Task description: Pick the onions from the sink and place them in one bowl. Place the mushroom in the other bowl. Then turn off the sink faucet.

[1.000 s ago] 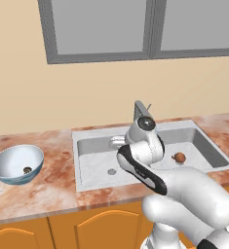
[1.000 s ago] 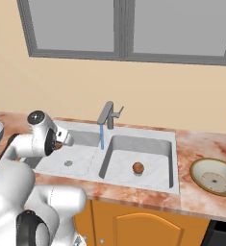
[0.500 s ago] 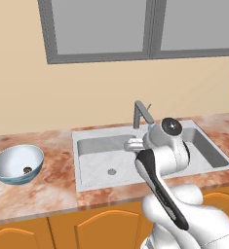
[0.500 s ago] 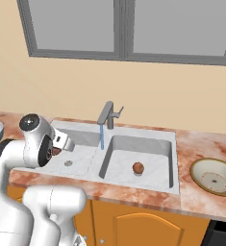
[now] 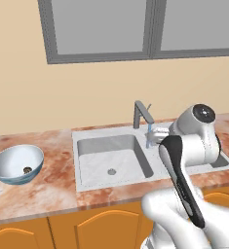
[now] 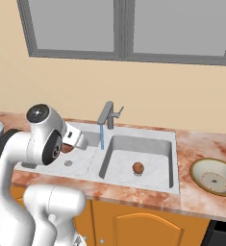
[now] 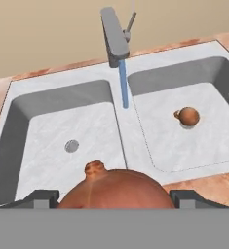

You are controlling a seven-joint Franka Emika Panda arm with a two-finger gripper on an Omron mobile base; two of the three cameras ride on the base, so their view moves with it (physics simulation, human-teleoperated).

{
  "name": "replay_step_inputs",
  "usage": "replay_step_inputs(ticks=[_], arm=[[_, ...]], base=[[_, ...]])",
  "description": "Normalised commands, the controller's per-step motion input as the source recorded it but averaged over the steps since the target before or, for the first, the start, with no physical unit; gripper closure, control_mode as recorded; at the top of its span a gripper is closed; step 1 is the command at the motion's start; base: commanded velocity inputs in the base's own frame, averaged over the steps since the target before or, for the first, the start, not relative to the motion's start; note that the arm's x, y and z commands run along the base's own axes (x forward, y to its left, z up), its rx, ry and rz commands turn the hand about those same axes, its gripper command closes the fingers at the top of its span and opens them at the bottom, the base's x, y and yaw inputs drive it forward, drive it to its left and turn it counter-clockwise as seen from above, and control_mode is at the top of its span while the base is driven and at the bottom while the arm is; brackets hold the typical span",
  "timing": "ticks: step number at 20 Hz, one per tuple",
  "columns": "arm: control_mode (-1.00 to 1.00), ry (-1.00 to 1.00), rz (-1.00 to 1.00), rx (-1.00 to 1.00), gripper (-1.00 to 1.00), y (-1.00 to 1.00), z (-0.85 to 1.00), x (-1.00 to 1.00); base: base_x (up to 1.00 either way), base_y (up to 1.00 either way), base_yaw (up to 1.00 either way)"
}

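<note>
- We see the gripper [image 7: 113, 197] clamped on one onion [image 7: 111, 189], now swung rightward over the sink [image 7: 135, 141].
- A second onion [image 7: 189, 115] lies ahead and right, beyond the running faucet [image 7: 114, 36].
- Mushroom [image 5: 27, 169] already sits in the blue bowl [image 5: 9, 163]; we judge the tan bowl [image 6: 215, 166] comes next.

one onion [image 7: 112, 189] gripped, other [image 7: 189, 116] in sink [image 7: 43, 121]
</note>
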Motion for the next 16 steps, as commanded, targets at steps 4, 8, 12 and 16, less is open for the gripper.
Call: replay_step_inputs(ticks=[4,8,12,16], arm=[[-1.0,0.0,-0.11,0.0,1.0,-0.71,0.19,-0.21],[-1.0,0.0,-0.12,0.0,1.0,-0.72,0.0,-0.05],[-1.0,0.0,-0.15,0.0,1.0,-0.87,0.0,0.0],[-1.0,0.0,-0.18,0.0,1.0,-0.95,0.0,0.0]], base=[[0.0,0.0,0.0],[0.0,0.0,0.0],[0.0,0.0,0.0],[0.0,0.0,0.0]])
